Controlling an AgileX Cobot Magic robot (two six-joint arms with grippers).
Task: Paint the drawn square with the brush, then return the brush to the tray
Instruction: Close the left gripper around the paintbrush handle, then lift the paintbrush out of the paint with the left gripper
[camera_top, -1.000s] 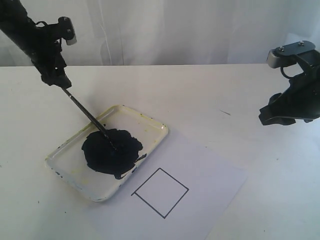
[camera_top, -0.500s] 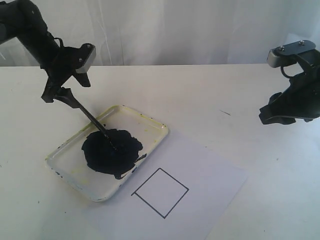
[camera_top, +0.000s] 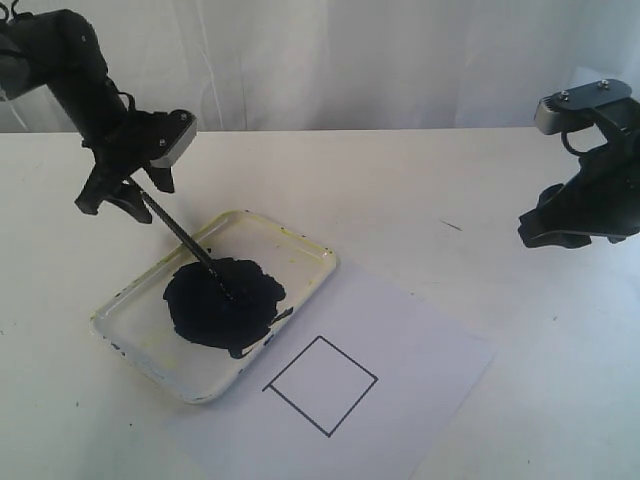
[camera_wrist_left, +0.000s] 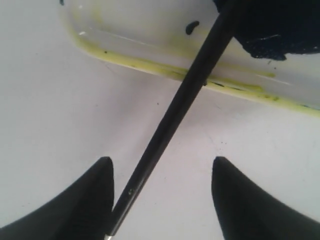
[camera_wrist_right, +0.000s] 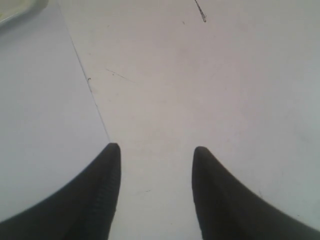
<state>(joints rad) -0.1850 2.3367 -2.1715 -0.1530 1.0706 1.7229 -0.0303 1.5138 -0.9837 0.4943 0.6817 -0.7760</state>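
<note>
White tabletop (camera_top: 420, 180), pale curtain (camera_top: 350, 60) behind. Items as I see them from my console:

1. Tray (camera_top: 316, 262): white, shallow, rounded corners, yellowish stains along the rim. It holds a dark paint puddle (camera_top: 222, 302) and sits left of centre in the exterior view.
2. Brush (camera_top: 180, 232): thin black handle. The tip is down in the puddle, and the handle slants up and out across the tray's far-left rim.
3. Paper sheet (camera_top: 430, 340): white, lying against the tray's near side.
4. Drawn square (camera_top: 320, 386): thin black outline on the sheet, blank inside, just beside the tray.
5. Left gripper (camera_top: 115, 200): jaws spread on either side of the handle's upper end. The handle lies close against one finger (camera_wrist_left: 85, 200), with a clear gap to the other.
6. Right gripper (camera_top: 535, 236): raised at the right, jaws spread, nothing between them.
</note>
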